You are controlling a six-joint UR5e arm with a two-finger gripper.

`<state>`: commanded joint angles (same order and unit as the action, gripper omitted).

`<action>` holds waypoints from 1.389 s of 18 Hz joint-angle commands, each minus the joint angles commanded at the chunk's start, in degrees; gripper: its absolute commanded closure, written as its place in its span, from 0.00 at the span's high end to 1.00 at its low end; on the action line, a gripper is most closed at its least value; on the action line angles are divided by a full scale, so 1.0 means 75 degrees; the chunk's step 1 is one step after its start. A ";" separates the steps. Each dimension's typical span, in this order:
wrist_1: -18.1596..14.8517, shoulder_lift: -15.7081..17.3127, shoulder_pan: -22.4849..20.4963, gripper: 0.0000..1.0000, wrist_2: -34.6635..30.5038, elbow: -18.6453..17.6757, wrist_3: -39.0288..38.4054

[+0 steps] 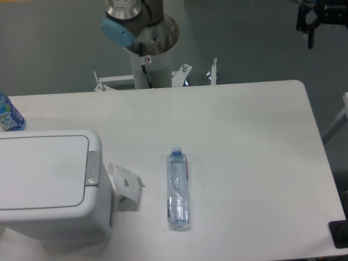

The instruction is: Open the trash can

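The trash can is a large white bin at the table's front left. Its flat lid lies shut, and a grey push-button strip runs along the right rim. My gripper hangs high at the top right, beyond the table's far right corner and far from the can. Part of it is cut off by the frame edge. Only one of its two dark fingers shows.
A clear plastic bottle lies on its side mid-table. Crumpled white paper rests against the can's right side. A blue-labelled bottle stands at the left edge. The arm's base is behind the table.
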<state>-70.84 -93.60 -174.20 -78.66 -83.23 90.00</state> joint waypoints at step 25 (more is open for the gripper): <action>0.1358 -0.1030 0.4369 1.00 0.0516 0.0222 -0.9829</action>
<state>-60.65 -101.33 -141.43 -74.79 -81.57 16.28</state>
